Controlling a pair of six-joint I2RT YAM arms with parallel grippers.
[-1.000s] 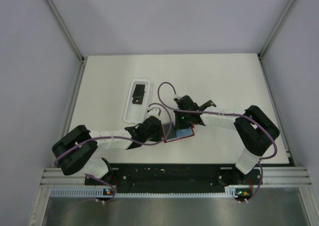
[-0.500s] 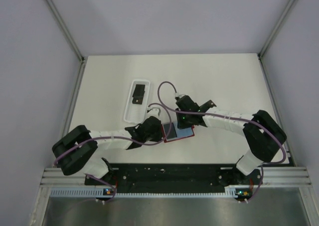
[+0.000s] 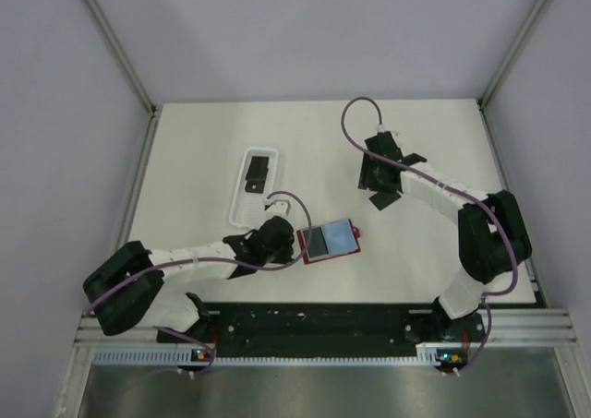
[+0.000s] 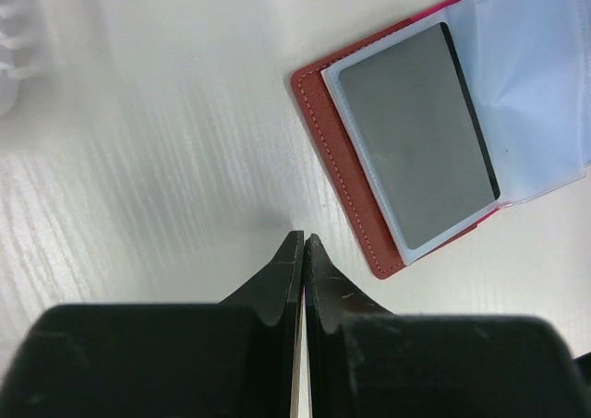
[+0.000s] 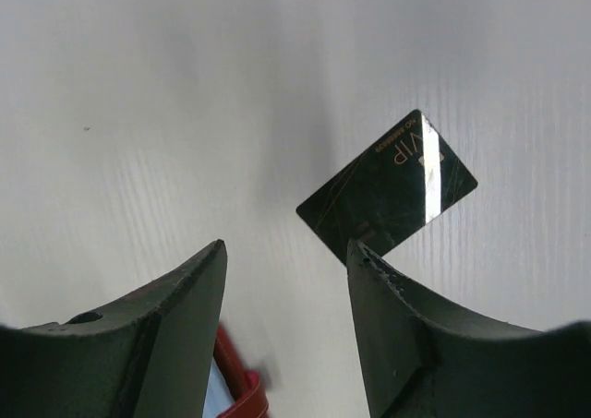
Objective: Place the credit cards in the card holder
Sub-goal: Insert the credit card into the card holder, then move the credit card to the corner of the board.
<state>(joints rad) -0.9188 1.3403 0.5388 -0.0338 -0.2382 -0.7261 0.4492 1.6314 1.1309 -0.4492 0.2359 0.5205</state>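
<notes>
The card holder [image 3: 343, 240] lies open on the table, red outside and pale blue-grey inside. One dark credit card [image 4: 416, 141] sits in the clear pocket on its left half [image 3: 317, 242]. My left gripper [image 4: 303, 240] is shut and empty, its tips on the table just left of the holder's red edge [image 4: 319, 123]. In the top view the left gripper [image 3: 280, 238] is beside the holder. My right gripper [image 5: 287, 247] is open and empty above the table [image 3: 373, 178]. A black credit card [image 5: 388, 192] marked VIP lies flat just past its right finger [image 3: 382, 199].
A white oblong tray [image 3: 241, 206] stands behind the left gripper with two more black cards [image 3: 256, 173] inside it. A corner of the red holder [image 5: 238, 381] shows at the bottom of the right wrist view. Grey walls enclose the table.
My right gripper has opened and moved from over the holder to the back right, above the loose black card. The left arm has drawn back slightly and its gripper has stayed shut.
</notes>
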